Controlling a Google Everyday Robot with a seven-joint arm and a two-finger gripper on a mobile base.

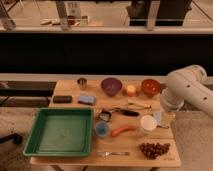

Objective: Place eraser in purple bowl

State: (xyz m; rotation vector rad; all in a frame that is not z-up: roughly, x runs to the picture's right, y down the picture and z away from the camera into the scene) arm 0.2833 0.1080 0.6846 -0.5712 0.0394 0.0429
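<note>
The eraser [62,99], a small flat dark block, lies on the wooden table near its left edge, just left of a light-blue pad [86,100]. The purple bowl [111,85] stands at the back middle of the table and looks empty. My white arm comes in from the right. Its gripper [166,119] hangs well above the table's right edge, next to a white cup [148,123], far from both the eraser and the purple bowl. Nothing shows in the gripper.
A green tray [62,131] fills the front left. An orange-red bowl [150,87], a yellow object [131,90] and a metal cup [82,83] stand at the back. A blue cup [102,129], carrot [123,131], fork [112,153], grapes [154,149] and a black-handled tool [125,112] lie mid-front.
</note>
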